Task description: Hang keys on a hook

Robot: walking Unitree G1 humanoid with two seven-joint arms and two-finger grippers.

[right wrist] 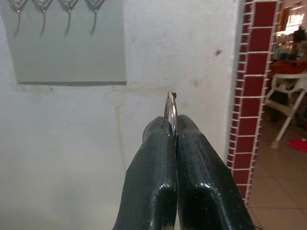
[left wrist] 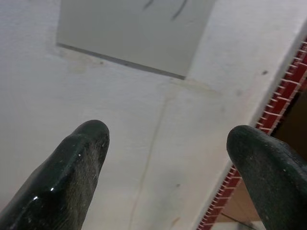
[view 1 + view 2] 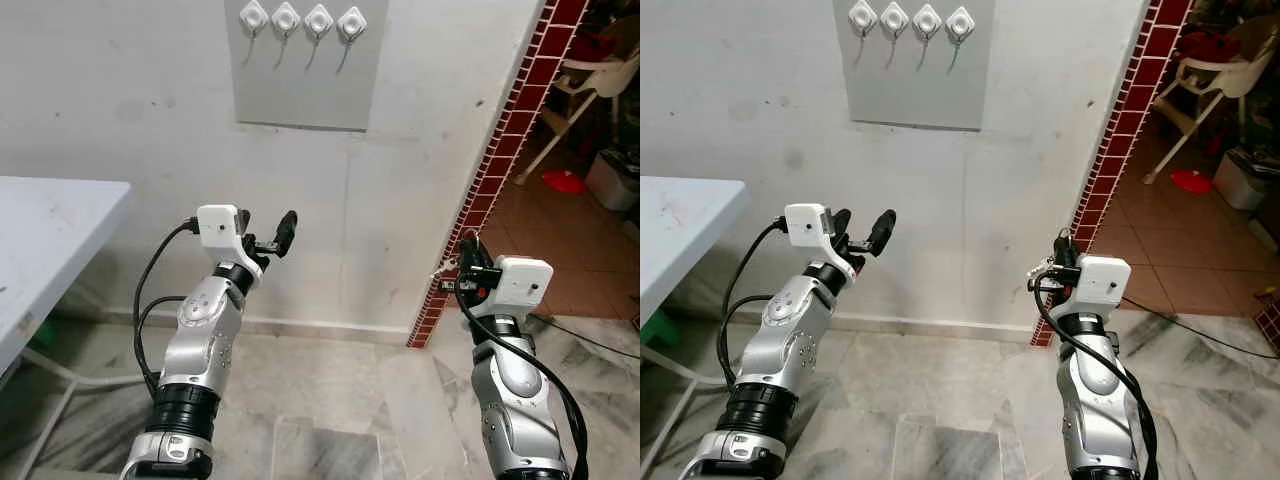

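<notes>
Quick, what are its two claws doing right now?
Left gripper: open, holding nothing.
Right gripper: shut on a key ring.

four hooks (image 3: 301,20) sit in a row on a panel (image 3: 305,95) high on the wall (image 3: 130,110), above and between the two raised arms. a table (image 3: 50,235) stands at the left, the brick pillar (image 3: 500,160) at the right with a chair (image 3: 590,85) beyond it.

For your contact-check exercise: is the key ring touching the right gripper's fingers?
Touching. In the right wrist view the key ring sits pinched between the right gripper fingers, which are closed against its metal loop with no gap on either side.
</notes>
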